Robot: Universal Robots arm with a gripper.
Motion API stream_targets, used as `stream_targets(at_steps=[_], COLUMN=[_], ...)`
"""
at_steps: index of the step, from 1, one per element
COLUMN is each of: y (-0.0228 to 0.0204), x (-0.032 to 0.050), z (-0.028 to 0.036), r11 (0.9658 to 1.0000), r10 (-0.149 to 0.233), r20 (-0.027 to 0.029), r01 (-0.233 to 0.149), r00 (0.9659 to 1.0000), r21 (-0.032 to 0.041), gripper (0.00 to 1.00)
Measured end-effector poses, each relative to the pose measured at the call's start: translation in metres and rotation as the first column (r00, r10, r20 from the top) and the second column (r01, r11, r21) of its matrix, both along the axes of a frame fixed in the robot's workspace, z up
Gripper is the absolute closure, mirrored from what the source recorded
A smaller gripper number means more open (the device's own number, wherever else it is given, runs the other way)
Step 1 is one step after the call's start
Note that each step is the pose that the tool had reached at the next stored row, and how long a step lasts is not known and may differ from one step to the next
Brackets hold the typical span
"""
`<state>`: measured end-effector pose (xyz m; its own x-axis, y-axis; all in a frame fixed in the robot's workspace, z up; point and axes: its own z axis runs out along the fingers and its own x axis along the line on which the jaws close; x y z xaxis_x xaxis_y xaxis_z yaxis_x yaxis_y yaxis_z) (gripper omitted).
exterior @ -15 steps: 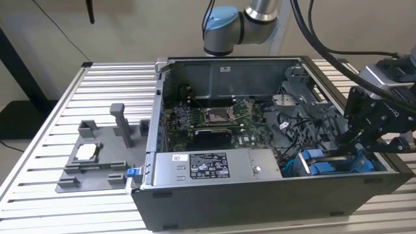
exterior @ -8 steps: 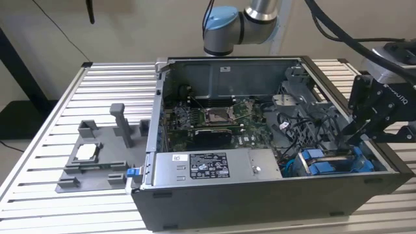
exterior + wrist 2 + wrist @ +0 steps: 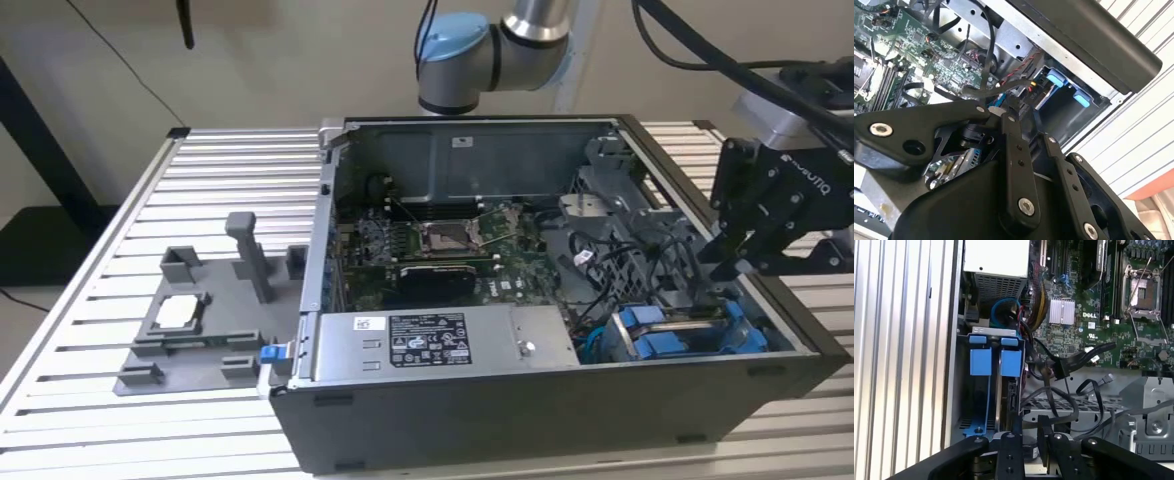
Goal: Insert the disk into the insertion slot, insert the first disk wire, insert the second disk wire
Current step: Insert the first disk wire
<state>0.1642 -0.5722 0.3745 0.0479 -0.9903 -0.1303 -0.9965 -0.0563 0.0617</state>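
The disk (image 3: pixel 667 340), lower right in the exterior view, has glossy blue plastic. The case (image 3: pixel 534 420) is matt grey sheet metal, the table (image 3: pixel 80 300) ribbed metal.

Bright blue carrier on the disk (image 3: pixel 1010 363), dark grey insertion slot (image 3: pixel 965 400) around it. The motherboard (image 3: pixel 441 240) is green. The power supply (image 3: pixel 427 345) is pale grey with a white label, the gripper (image 3: pixel 731 262) matt black, the table (image 3: pixel 227 170) silver and ribbed in parallel slats, and the fixture tray (image 3: pixel 200 335) plain grey.
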Motion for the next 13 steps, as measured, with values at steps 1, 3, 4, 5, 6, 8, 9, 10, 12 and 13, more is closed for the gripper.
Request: stream_targets(at_steps=[1,3,4,5,6,8,9,10,12,13], y=[0.0018,0.0056,0.0068,0.0081,0.0095,0.0118,0.0129,0.0139,0.0151,0.0153], x=[-0.0011,-0.0037,-0.0052,-0.0068,-0.0087,-0.0127,-0.0149,-0.0170,-0.0216,-0.0243], z=[0.0003,0.0019,0.0031,0.0042,0.0051,0.0066,0.0072,0.0077,0.0093,0.0103], r11=[1.0000,1.0000,1.0000,1.0000,1.0000,1.0000,1.0000,1.0000,1.0000,1.0000], r10=[0.000,0.000,0.000,0.000,0.000,0.000,0.000,0.000,0.000,0.000], r20=[0.0012,0.0046,0.0064,0.0081,0.0103,0.0152,0.0184,0.0216,0.0292,0.0341], r01=[0.000,0.000,0.000,0.000,0.000,0.000,0.000,0.000,0.000,0.000], r00=[1.0000,1.0000,1.0000,1.0000,0.9999,0.9999,0.9998,0.9998,0.9996,0.9994], r21=[-0.0002,-0.0008,-0.0008,-0.0008,-0.0008,-0.0009,-0.0009,-0.0007,-0.0008,-0.0009], gripper=[0.73,0.73,0.73,0.73,0.73,0.73,0.73,0.73,0.73,0.73])
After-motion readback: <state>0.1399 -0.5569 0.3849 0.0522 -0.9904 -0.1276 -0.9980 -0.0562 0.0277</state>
